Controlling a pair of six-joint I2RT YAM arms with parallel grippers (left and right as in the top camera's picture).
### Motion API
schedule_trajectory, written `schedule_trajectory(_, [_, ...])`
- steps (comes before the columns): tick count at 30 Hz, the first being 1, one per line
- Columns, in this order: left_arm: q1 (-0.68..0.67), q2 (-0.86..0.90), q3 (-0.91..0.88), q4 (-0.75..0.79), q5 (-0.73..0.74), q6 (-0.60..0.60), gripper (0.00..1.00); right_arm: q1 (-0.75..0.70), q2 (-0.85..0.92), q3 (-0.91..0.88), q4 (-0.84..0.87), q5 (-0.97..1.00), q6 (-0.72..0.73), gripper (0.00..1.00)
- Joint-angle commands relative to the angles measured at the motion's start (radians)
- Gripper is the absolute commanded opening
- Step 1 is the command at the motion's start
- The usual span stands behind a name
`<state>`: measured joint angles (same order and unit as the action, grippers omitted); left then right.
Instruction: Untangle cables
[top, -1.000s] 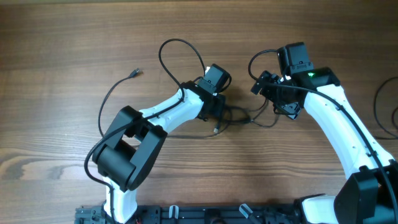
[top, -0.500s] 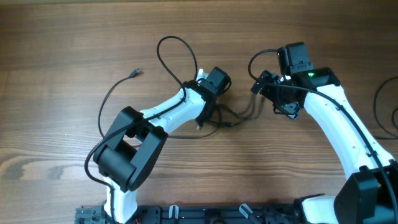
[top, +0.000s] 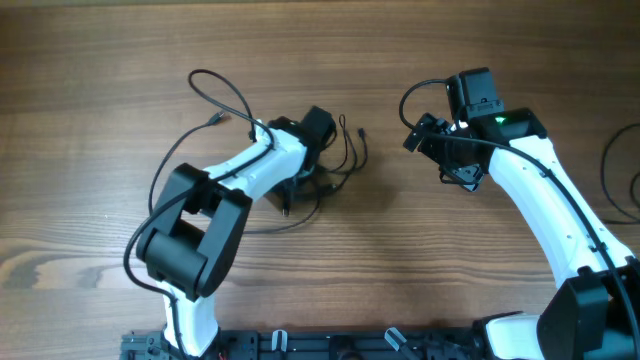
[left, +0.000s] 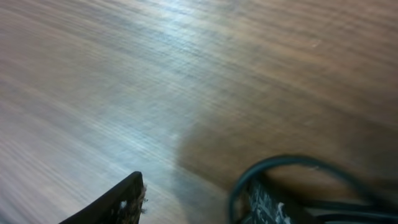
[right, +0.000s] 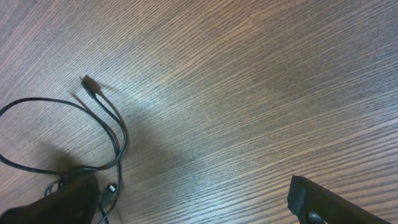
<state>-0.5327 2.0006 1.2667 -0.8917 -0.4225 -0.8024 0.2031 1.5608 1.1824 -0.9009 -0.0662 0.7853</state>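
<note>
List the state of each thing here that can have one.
cables: bunched in loose loops, lying on the table
left hand: open, gap empty, a cable curving close beside it
right hand: open wide, empty, apart from the cables

Two arms: one left arm (top: 245, 170) and one right arm (top: 545, 190). Two grippers, one per arm: left gripper (left: 196, 202), right gripper (right: 186, 208). One counter (top: 90, 60).

One tangle of cables (top: 335, 165) lies near the counter's middle. Its strands overlap, so they cannot be counted. One lone cable (top: 607, 170) curves at the right edge.

From overhead, several free plugs show, among them one plug (top: 218, 119) left of the tangle and a second plug (top: 357, 132) on its right side. The right wrist view shows two.
</note>
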Motion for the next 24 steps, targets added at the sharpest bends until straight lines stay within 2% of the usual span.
schedule_trajectory(1, [0.014,0.061,-0.031,0.059,0.264,0.018,0.53,-0.001,0.018,-0.006,-0.004,0.022,0.000,1.00])
schedule_trajectory(5, [0.015,0.061,-0.031,0.066,0.270,0.018,0.42,-0.001,0.018,-0.006,-0.009,0.022,-0.001,1.00])
schedule_trajectory(9, [0.015,0.061,-0.031,0.034,0.268,0.045,0.44,-0.001,0.018,-0.006,-0.008,0.023,-0.001,1.00])
schedule_trajectory(12, [0.015,0.061,-0.031,-0.013,0.211,0.059,0.47,-0.002,0.018,-0.006,-0.008,0.023,-0.001,1.00])
schedule_trajectory(15, [0.016,0.061,-0.034,-0.053,0.130,0.059,0.47,-0.001,0.018,-0.006,-0.009,0.022,-0.001,1.00])
schedule_trajectory(18, [0.026,0.061,-0.048,-0.056,0.118,0.059,0.46,-0.001,0.018,-0.006,-0.009,0.022,-0.001,1.00])
schedule_trajectory(23, [0.049,0.061,-0.090,-0.054,0.118,0.059,0.36,-0.001,0.018,-0.006,-0.010,0.022,0.000,1.00])
schedule_trajectory(24, [0.051,0.061,-0.098,-0.047,0.118,0.059,0.29,-0.001,0.018,-0.006,-0.009,0.022,0.000,1.00])
